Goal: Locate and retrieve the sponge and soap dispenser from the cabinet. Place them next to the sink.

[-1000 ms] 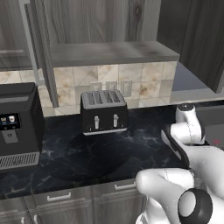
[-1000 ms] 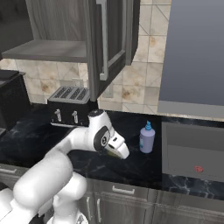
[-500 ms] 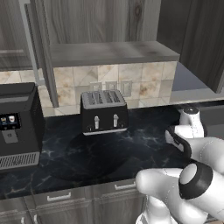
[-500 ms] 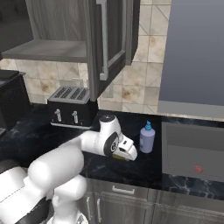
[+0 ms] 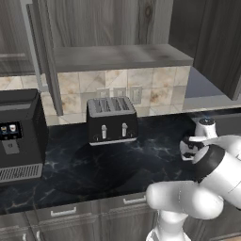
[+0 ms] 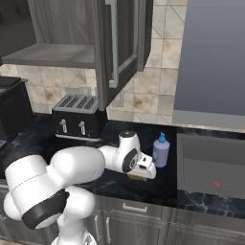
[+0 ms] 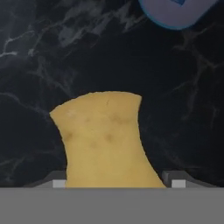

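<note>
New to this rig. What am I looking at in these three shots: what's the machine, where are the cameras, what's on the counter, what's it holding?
It is a rendered kitchen with a white robot arm with dark joints on a driving base. Two shots come from cameras on the base, behind the arm to its left and right. The third looks along the gripper from the hand.

On the black marble countertop stand a black four-slot toaster and a black coffee machine. A small pale-blue soap bottle with a blue pump top stands just left of the dark grey recessed sink. Above is the grey wood-grain wall cabinet, its glass door open.

The jaws are closed on a small yellow sponge, low over the counter beside the bottle. Whether it touches the counter I cannot tell.
</note>
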